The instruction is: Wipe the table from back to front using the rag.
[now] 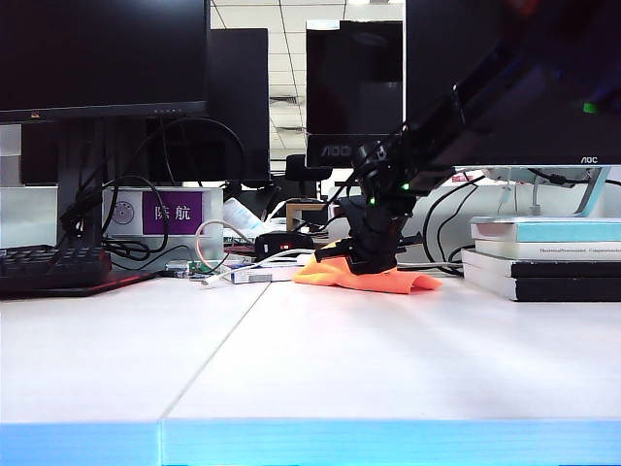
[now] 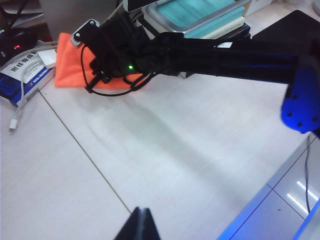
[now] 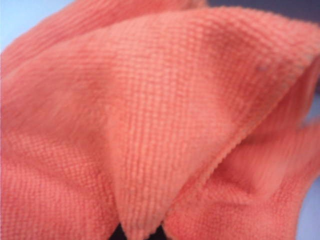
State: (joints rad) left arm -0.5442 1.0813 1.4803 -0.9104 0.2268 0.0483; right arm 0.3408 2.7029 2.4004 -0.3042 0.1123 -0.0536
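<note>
The orange rag (image 1: 393, 282) lies bunched at the back of the white table (image 1: 291, 369), right of its thin seam. My right gripper (image 1: 361, 260) points down onto the middle of the rag and is shut on it. In the right wrist view the rag (image 3: 165, 115) fills the frame, with a fold pinched between the dark tips of the right gripper (image 3: 141, 235). The left wrist view shows the rag (image 2: 67, 67) under the outstretched black right arm. My left gripper (image 2: 142, 214) is shut with nothing in it and hangs over bare table near the light blue front edge (image 2: 260, 205).
A stack of books (image 1: 543, 257) stands right of the rag. Monitors (image 1: 354, 87) and cables line the back. A black keyboard (image 1: 49, 267) sits at the back left. A blue and white box (image 2: 25, 75) and a white cable lie just left of the rag.
</note>
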